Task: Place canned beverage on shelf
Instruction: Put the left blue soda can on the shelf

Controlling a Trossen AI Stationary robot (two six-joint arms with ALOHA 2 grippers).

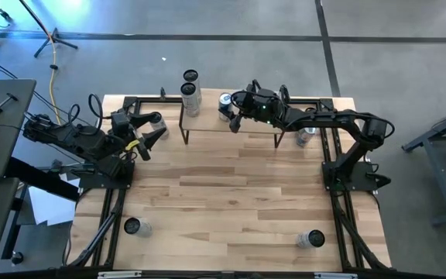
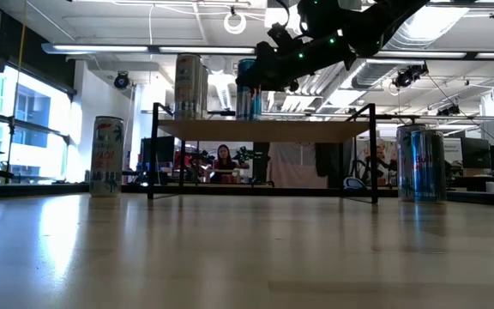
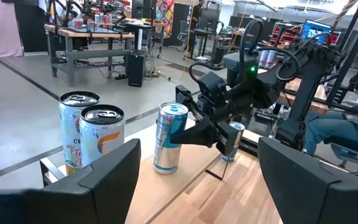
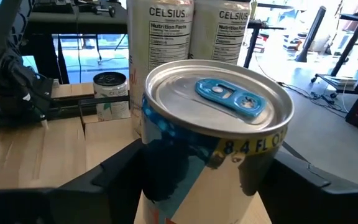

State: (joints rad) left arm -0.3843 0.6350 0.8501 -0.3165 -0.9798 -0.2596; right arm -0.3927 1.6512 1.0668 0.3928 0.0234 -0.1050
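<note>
Nearest me, two cans stood upright close to the table's [image 1: 231, 194] near edge, one [image 1: 132, 226] toward its left corner and one [image 1: 313, 239] toward its right.

Farther in, by the left edge, the left gripper [image 1: 157, 126] hung with its fingers spread wide and nothing between them.

Along the far edge stood the shelf [image 2: 264, 130]. The canned beverage [image 4: 216, 99] stood upright on its board, left of the middle. It was a slim blue-and-silver can with a plain silver lid, a blue pull tab and yellow lettering under the rim.

The right gripper [image 3: 185, 134] reached in from the right side with one dark finger on either flank of that can. I could not tell whether the fingers were pressing on it or standing just clear.

Just beside it, nearer the shelf's left end, two tall white Celsius cans [image 3: 91, 140] stood close together on the same board.

On the table itself, a pale can [image 2: 107, 154] stood off the shelf's left end and blue cans [image 2: 420, 163] stood by its right legs.

Beyond the table, a person [image 2: 223, 159] sat in the room.
</note>
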